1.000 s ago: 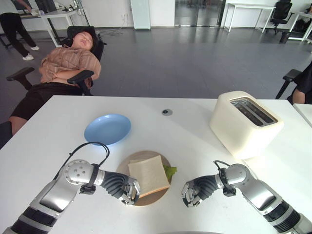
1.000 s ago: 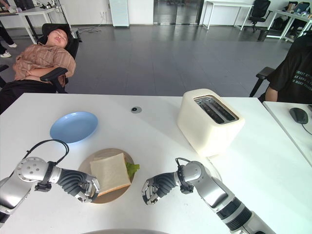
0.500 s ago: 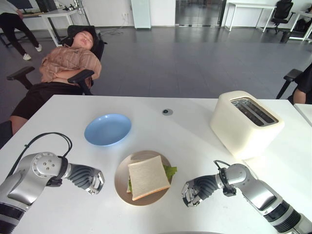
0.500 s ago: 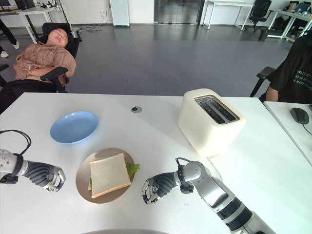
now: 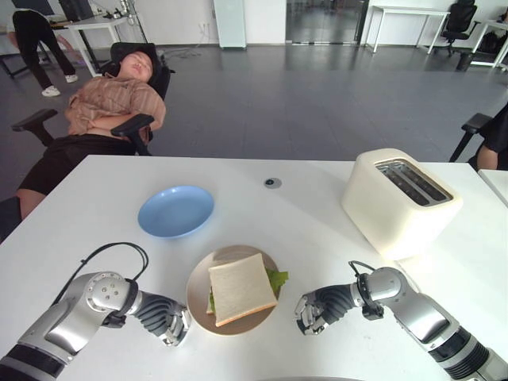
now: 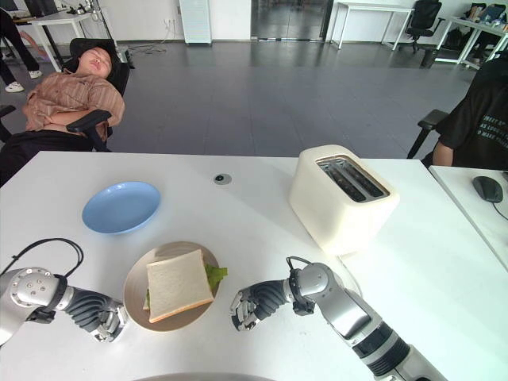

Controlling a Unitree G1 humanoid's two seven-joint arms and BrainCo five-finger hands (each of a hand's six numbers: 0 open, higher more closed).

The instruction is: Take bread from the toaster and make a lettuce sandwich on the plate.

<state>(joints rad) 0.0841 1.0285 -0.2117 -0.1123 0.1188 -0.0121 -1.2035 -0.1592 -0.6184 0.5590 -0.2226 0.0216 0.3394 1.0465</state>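
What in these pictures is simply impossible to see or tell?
Under the white bread slice on the round brown plate, both views: green lettuce peeks out, but any bottom slice is covered.
Slots of the cream toaster, both views: too dark to tell whether bread remains.
The small grey disc on the white table, both views: too small to identify.

White table: a small round metal grommet sits near its far edge, and a blue plate lies on its left half, well apart from the grommet. An adjoining table at right bears a dark computer mouse. A black office chair stands in the background.
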